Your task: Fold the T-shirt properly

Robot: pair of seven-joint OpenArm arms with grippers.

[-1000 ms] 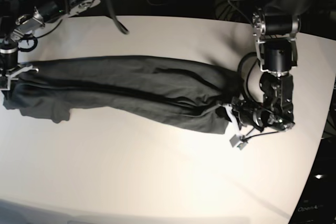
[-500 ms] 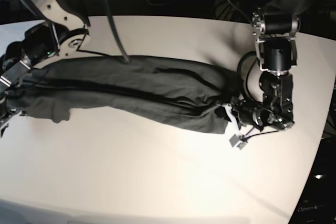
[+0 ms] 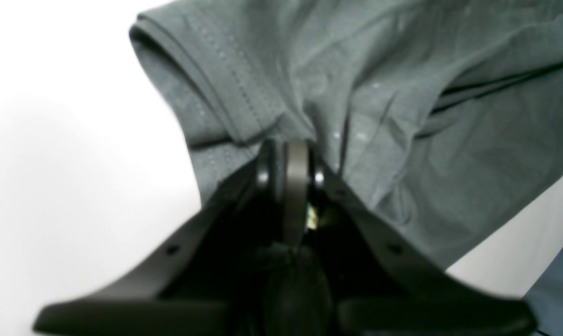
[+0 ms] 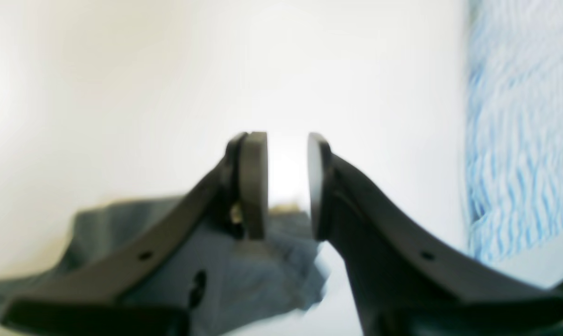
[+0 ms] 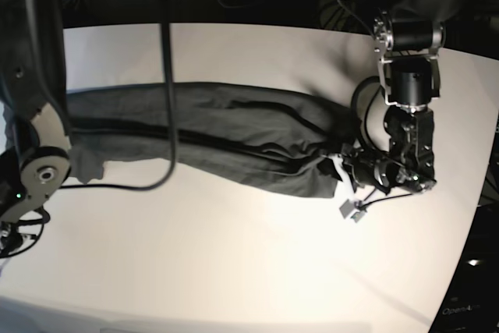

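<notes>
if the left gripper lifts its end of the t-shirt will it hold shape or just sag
Likely sag: the T-shirt lies in soft wrinkles and long folds, so it looks floppy, not stiff. It probably weighs little, as thin cloth bunches easily where the left gripper pinches it by the hem. The far end, which the open right gripper does not hold, would probably drag across the table.

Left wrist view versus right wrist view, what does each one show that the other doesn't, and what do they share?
Only the left wrist view shows the left gripper shut on the T-shirt, pinching it beside a stitched hem, with the cloth filling most of the picture. Only the right wrist view shows the right gripper with a clear gap between its pads and nothing held in it, plus a blurred blue and white patch at the right edge. Both show dark grey T-shirt cloth lying on the white table, and both are somewhat blurred.
</notes>
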